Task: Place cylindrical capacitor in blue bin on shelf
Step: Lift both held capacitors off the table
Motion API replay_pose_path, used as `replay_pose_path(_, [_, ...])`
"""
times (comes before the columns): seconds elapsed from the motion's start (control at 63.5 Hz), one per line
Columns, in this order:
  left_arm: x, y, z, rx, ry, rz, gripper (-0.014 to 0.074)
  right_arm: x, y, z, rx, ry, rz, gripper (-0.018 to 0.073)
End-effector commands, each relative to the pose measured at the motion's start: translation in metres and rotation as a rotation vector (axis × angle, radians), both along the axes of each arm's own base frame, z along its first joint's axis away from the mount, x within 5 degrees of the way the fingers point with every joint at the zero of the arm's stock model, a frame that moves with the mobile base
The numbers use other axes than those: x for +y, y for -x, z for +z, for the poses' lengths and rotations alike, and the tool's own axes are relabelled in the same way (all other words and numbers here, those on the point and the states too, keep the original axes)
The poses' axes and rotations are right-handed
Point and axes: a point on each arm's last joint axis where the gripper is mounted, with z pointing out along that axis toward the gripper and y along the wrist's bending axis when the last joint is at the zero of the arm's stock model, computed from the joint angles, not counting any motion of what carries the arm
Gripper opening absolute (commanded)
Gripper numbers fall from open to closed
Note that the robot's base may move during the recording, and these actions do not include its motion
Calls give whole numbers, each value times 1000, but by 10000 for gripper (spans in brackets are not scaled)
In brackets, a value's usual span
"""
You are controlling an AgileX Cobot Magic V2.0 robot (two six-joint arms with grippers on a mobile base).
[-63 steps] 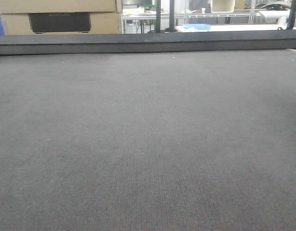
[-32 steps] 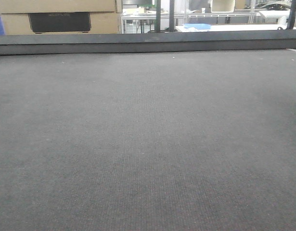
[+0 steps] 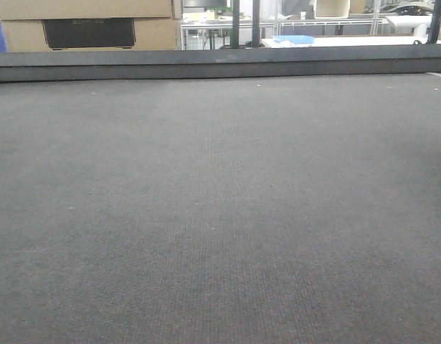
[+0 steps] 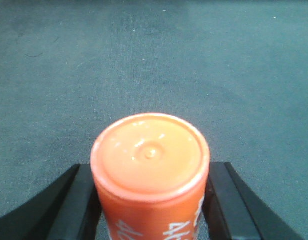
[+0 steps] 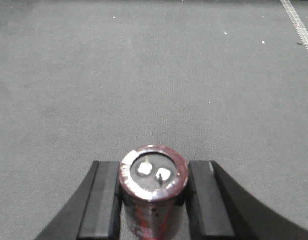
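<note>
1. Dark grey woven-cloth worktop (image 3: 220, 215): fills the front view from the near edge to a raised dark rail (image 3: 220, 63) at its far side. No object and no arm shows on it in this view.
2. Background beyond the rail: a tan cardboard box (image 3: 84, 8) at far left and a flat blue tray (image 3: 293, 39) on a white surface at far right. Pale racking stands between them, too small to identify. No stainless shelf or blue bin can be made out with certainty.
3. Right gripper (image 5: 152, 200): black fingers closed against both sides of the cylindrical capacitor (image 5: 152, 175). This is a small dark cylinder with reddish print, a pale silvery rim and two bright terminals on the end facing the wrist camera. It is held above bare worktop.
4. Left gripper (image 4: 151, 200): black fingers clamped on a glossy orange cylinder (image 4: 149, 152) with white lettering on its side, also over bare worktop.
5. No change noted: compared with a second ago, the far rail sits at the same height in the front view and the background items have not shifted. Since half a second ago almost nothing differs.
6. Reading: the steady front view suggests the camera and base have not moved. The capacitor seems securely in hand, so pickup looks done. Transport to the bin looks barely begun, with the destination yet to come into view.
</note>
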Motion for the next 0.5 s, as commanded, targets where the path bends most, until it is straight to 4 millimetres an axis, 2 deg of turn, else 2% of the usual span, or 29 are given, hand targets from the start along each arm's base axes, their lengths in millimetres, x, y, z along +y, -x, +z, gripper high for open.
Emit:
replay_pose_path(0.0, [-1,2,5,-27,-1,-5,-111,-1,2,7,-45,8,-5,-162])
replay_pose_path(0.488, [-1,2,5,-27,-1,-5,-111,-1,2,7,-45,8,-5,-162])
